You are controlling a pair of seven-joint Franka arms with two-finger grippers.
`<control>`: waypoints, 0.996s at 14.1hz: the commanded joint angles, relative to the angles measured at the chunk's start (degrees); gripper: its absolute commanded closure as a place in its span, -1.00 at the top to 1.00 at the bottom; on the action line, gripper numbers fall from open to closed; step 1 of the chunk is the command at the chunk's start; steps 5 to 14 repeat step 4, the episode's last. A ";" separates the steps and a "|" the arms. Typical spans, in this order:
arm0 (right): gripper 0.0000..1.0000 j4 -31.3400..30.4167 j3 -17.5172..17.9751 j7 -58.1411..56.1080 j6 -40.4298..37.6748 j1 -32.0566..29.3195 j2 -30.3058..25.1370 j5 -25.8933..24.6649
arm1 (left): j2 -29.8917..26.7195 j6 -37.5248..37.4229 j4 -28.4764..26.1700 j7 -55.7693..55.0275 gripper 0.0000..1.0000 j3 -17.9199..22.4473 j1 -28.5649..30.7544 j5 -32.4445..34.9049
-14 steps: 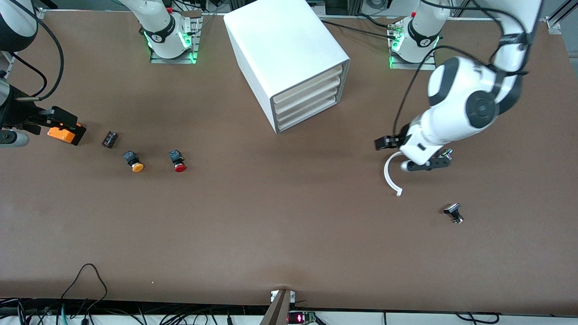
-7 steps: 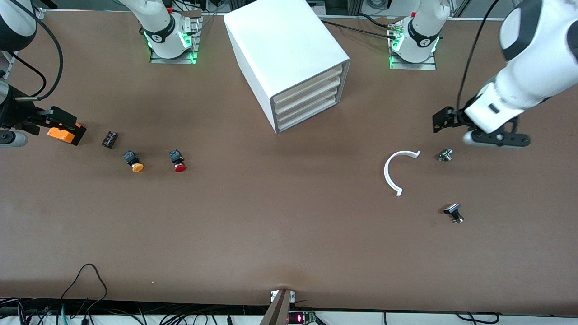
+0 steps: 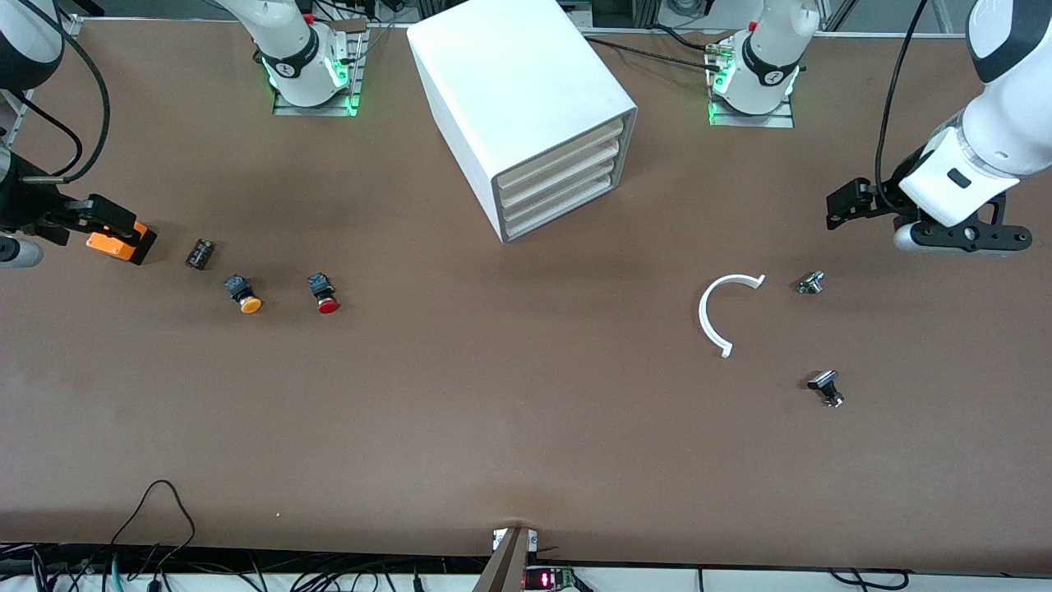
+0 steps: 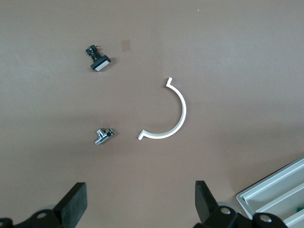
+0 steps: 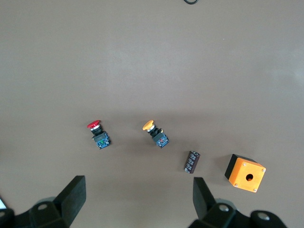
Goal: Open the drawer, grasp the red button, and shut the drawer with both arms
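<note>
The drawer sits closed in the cabinet. The button lies on the surface toward the right arm's end. The left claw and the right claw both hang spread apart, holding nothing

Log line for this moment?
drawer shut | red button on table | left end effector open | right end effector open

Button beside orange-capped button
</note>
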 commanded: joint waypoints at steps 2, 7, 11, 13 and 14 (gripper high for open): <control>1.00 0.63 0.32 -0.19 -0.34 -0.28 -0.27 -0.09 | 0.84 -1.64 2.01 0.87 1.00 -0.12 1.01 1.54; 1.00 0.63 0.41 -0.28 -0.25 -0.20 -0.27 -0.36 | 1.01 -1.55 2.10 0.78 1.00 -0.21 1.19 1.54; 1.00 0.63 0.41 -0.28 -0.25 -0.20 -0.27 -0.36 | 1.01 -1.55 2.10 0.78 1.00 -0.21 1.19 1.54; 1.00 0.63 0.41 -0.28 -0.25 -0.20 -0.27 -0.36 | 1.01 -1.55 2.10 0.78 1.00 -0.21 1.19 1.54; 1.00 0.63 0.41 -0.28 -0.25 -0.20 -0.27 -0.36 | 1.01 -1.55 2.10 0.78 1.00 -0.21 1.19 1.54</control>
